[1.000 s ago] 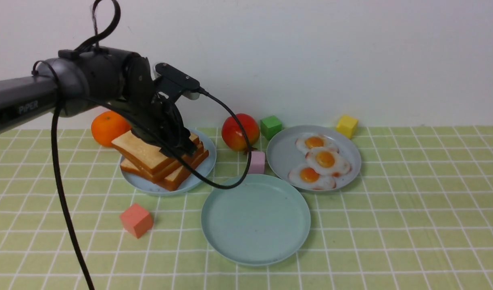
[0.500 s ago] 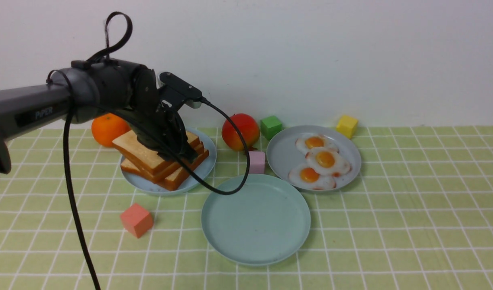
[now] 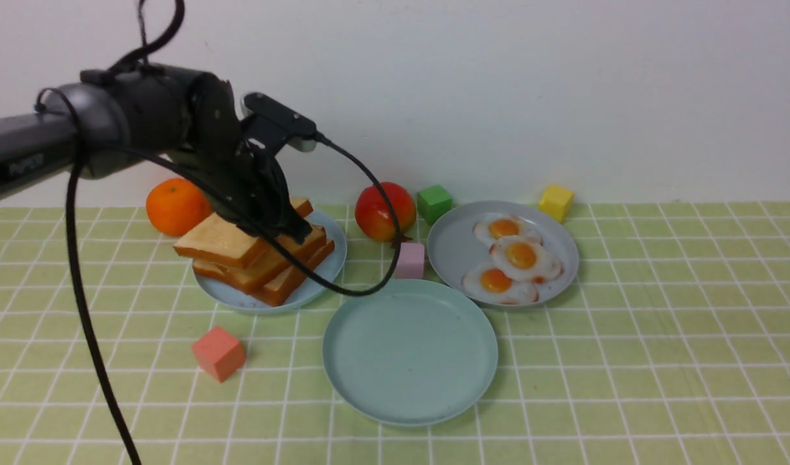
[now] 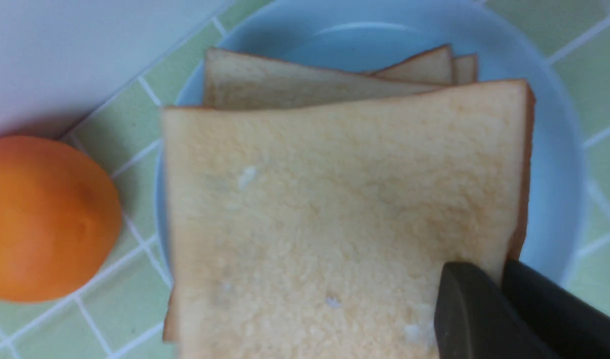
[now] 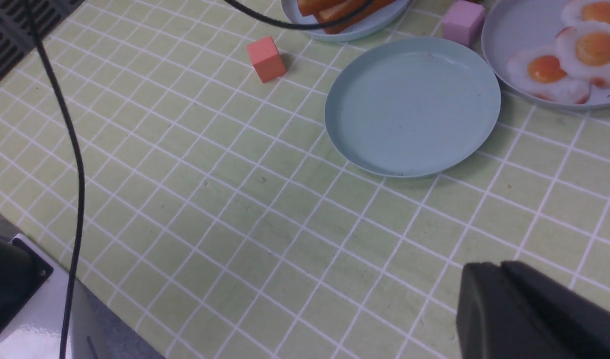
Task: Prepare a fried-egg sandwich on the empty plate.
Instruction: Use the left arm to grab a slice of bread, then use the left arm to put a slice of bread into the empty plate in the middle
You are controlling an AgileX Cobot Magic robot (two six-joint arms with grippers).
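My left gripper [image 3: 291, 229] is shut on one edge of the top toast slice [image 3: 220, 240], which tilts up off the stack of toast [image 3: 285, 274] on the blue plate [image 3: 230, 297]. In the left wrist view the fingertips [image 4: 464, 299] pinch that slice [image 4: 334, 209] at its crust. The empty plate [image 3: 411, 352], pale mint, lies nearer me, in the middle of the table, and also shows in the right wrist view [image 5: 412, 107]. Three fried eggs [image 3: 520, 255] lie on a grey-blue plate [image 3: 446, 252]. My right gripper [image 5: 502, 267] hangs shut over bare cloth at the right edge. No fried-egg sandwich is in view.
An orange [image 3: 175, 205] sits behind the toast plate and a red fruit [image 3: 385, 210] between the two back plates. Cubes lie about: green [image 3: 433, 203], yellow [image 3: 555, 201], pink [image 3: 411, 259], salmon [image 3: 218, 352]. The left arm's black cable [image 3: 369, 284] droops over the mint plate's far rim.
The left jaws have closed on the top toast slice. The arm has risen a little, and the slice has come up and shifted left off the stack. The right arm has stayed still.
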